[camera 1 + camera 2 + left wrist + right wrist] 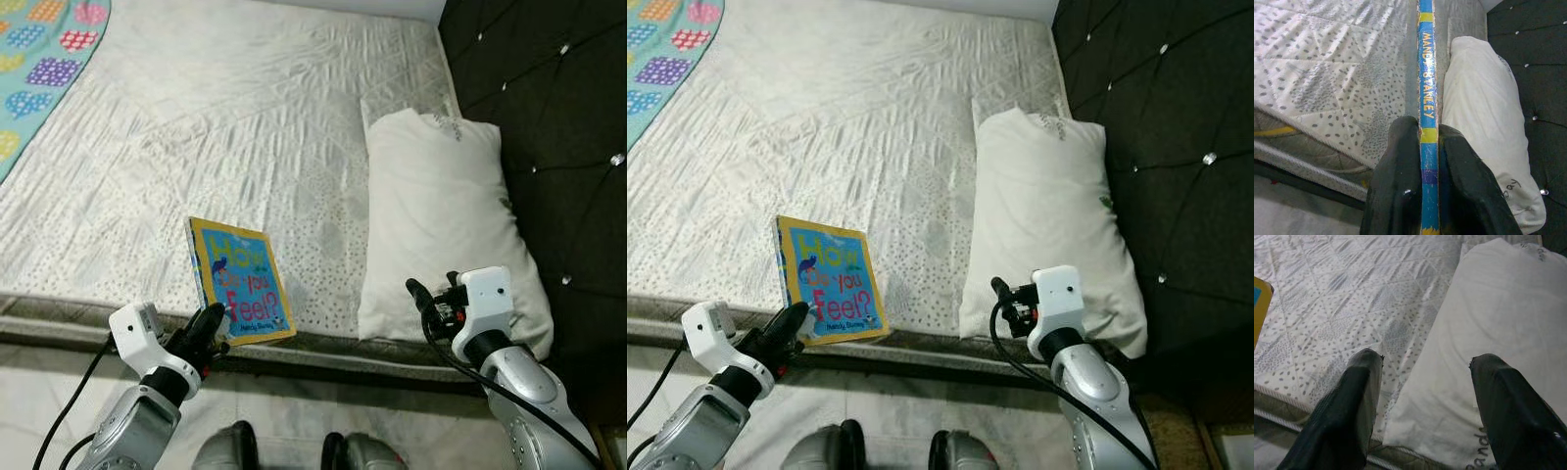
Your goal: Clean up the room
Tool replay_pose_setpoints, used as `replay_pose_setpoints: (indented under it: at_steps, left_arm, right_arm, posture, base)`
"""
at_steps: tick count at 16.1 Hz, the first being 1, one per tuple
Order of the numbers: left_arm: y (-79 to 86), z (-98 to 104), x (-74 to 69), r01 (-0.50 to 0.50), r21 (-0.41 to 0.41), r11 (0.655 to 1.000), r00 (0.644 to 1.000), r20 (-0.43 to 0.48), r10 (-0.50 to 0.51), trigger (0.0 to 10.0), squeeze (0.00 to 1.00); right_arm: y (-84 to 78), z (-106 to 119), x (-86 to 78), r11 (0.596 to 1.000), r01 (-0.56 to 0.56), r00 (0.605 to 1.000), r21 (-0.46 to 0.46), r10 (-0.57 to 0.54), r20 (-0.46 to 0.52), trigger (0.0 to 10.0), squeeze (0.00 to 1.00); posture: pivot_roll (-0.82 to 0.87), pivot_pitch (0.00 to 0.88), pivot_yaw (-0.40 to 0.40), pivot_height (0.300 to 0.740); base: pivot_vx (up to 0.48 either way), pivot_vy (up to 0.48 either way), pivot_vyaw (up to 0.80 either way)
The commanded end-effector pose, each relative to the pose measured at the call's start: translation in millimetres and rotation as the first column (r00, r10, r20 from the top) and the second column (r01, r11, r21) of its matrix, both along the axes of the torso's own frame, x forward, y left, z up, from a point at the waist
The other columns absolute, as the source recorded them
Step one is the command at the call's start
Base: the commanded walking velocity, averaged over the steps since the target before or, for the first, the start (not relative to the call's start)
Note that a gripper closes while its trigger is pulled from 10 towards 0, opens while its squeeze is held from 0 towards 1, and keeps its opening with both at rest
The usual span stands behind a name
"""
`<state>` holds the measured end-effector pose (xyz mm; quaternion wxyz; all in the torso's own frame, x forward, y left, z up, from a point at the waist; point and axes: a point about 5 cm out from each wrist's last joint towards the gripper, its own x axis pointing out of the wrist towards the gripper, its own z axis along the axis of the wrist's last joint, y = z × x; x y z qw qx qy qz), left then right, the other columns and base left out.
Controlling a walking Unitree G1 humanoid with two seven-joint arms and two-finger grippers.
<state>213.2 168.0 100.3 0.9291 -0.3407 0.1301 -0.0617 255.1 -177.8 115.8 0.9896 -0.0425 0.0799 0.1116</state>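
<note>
- The left gripper (208, 328) is clamped on the book (240, 280) — in the left wrist view its two black fingers (1400, 181) pinch the spine near the lower end, so the hold is narrow and near one corner.
- The book stands tilted at the near edge of the mattress (245, 137), at about 8 to 9 o'clock from the pillow (441, 225); whether its lower edge touches the mattress I cannot tell.
- Judged from this, the step is carrying the book off the bed. Lift it straight up before swinging — a corner pinch lets a board book pivot.
- The right gripper (1422, 401) hovers with fingers apart at the pillow's near corner, holding nothing; it could steady the book's free edge if it sags.
- The blanket (39, 54) lies at 10 o'clock, well apart.
</note>
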Motion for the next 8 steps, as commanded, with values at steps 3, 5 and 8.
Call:
replay_pose_setpoints:
  at_steps: [3, 5, 8]
  left_arm:
    - [-0.3, 6.8, 1.8, -0.037, 0.003, 0.999, 0.999, 0.038, 0.036, 10.0, 0.0]
    - [3.4, 7.5, 2.0, -0.094, -0.003, 0.996, 0.994, 0.054, 0.094, 10.0, 0.0]
    - [5.3, 7.2, 1.0, -0.104, -0.005, 0.995, 0.993, 0.053, 0.104, 10.0, 0.0]
  right_arm:
    - [-4.8, 0.1, 1.7, 1.0, 0.008, 1.0, -0.007, -0.008, -0.007, 10.0, 0.0]
    - [-5.8, 1.9, 5.3, 1.0, 0.008, 1.0, -0.014, -0.008, -0.001, 10.0, 0.0]
    - [-7.3, 3.4, 8.3, 1.0, 0.008, 1.0, -0.02, -0.007, 0.005, 10.0, 0.0]
  posture:
    - [-0.07, 0.231, -0.087, 0.631]
    - [-0.07, 0.229, -0.092, 0.631]
    - [-0.07, 0.229, -0.098, 0.631]
  base:
    - [0.0, 0.0, 0.0]
    - [0.0, 0.0, 0.0]
    - [0.0, 0.0, 0.0]
